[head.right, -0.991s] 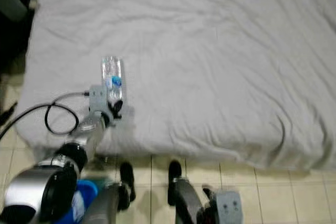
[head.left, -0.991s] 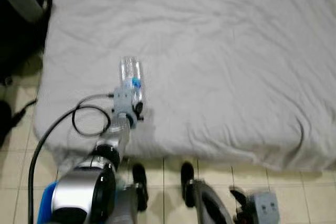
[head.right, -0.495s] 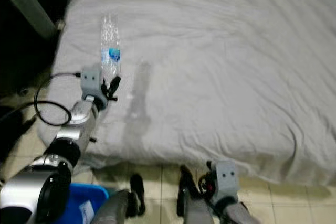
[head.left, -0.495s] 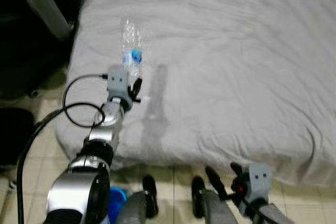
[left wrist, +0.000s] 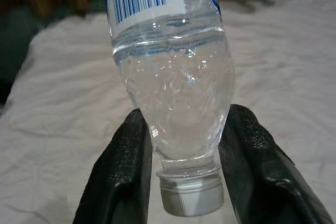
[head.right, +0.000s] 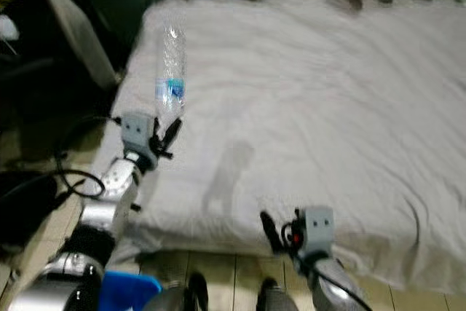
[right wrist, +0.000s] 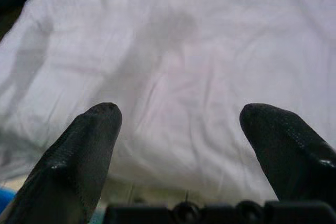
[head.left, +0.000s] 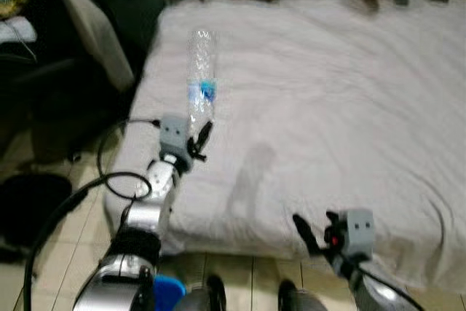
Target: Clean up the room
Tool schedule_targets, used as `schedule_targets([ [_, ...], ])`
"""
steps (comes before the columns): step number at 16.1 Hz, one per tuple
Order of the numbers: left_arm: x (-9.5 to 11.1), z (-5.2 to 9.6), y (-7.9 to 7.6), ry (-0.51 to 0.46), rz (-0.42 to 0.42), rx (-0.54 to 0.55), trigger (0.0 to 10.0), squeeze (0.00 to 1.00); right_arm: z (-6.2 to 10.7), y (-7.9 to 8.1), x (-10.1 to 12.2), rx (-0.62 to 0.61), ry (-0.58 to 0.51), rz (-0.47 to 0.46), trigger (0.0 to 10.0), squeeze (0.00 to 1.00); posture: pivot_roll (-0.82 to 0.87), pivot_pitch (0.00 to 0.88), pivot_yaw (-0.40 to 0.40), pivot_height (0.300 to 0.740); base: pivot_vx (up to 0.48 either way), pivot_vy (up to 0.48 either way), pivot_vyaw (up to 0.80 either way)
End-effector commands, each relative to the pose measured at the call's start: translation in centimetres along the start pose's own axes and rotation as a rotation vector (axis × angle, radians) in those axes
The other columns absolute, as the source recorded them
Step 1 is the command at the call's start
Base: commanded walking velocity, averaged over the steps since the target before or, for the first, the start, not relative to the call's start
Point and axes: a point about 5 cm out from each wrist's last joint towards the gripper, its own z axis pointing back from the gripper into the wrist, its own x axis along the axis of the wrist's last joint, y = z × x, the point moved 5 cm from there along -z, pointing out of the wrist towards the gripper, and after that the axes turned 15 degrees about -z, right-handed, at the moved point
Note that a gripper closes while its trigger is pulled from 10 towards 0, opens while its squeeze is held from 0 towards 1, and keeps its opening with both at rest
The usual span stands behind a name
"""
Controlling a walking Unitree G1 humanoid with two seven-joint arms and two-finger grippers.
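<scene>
Pinched by its neck in the left gripper [left wrist: 184, 182], the clear crinkled plastic bottle with a blue label [head.left: 201, 81] points toward twelve o'clock above the white bed [head.left: 349, 92] — light, springy, slippery — while the right gripper [right wrist: 184, 145] gapes.

The bottle [left wrist: 170, 77] runs off the top edge of the left wrist view. Blurred, dark clutter [head.left: 44, 49] at upper left of the head views cannot be identified.
</scene>
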Motion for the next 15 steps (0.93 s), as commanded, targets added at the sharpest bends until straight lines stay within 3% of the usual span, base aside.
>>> schedule_targets([
  [1,1.1,0.0,0.6,-0.043,-0.011,0.017,2.5,0.00,0.3,-0.6,-1.0,-0.018,0.021,-0.015,10.0,0.00,-0.07,0.000,0.076,0.740,0.000,0.000,0.00],
  [2,0.3,0.9,0.3,-0.027,-0.010,0.045,10.0,0.00,-0.1,-0.9,-0.6,-0.021,0.013,-0.014,10.0,0.00,-0.06,0.000,0.071,0.740,0.000,0.000,0.00],
  [3,0.3,0.9,0.3,-0.027,-0.010,0.045,10.0,0.00,-0.1,-0.9,-0.6,-0.021,0.013,-0.014,10.0,0.00,-0.06,0.000,0.071,0.740,0.000,0.000,0.00],
  [5,-4.3,4.5,-0.5,0.088,-0.049,0.068,10.0,0.00,-1.3,-1.6,-0.5,-0.024,0.012,0.008,10.0,0.00,-0.07,0.000,0.079,0.740,0.000,0.000,0.38],
  [6,-4.3,4.5,-0.5,0.088,-0.049,0.068,10.0,0.00,-1.3,-1.6,-0.5,-0.024,0.012,0.008,10.0,0.00,-0.07,0.000,0.079,0.740,0.000,0.000,0.76],
  [7,-6.8,6.1,-1.2,0.166,-0.024,0.058,10.0,0.00,-1.9,-2.1,-0.4,-0.037,0.012,0.003,10.0,0.00,-0.06,0.000,0.070,0.740,0.000,0.000,0.73],
  [9,-9.3,7.7,-2.4,0.272,0.018,0.065,10.0,0.00,-2.5,-2.6,-0.6,-0.045,0.017,-0.003,10.0,0.00,-0.05,0.000,0.066,0.740,0.000,0.000,0.70],
  [15,-8.7,7.8,-4.1,0.292,0.026,0.068,10.0,0.00,-2.8,-2.7,-1.2,-0.027,0.028,0.006,10.0,0.00,-0.05,0.000,0.050,0.740,0.000,0.000,0.68],
])
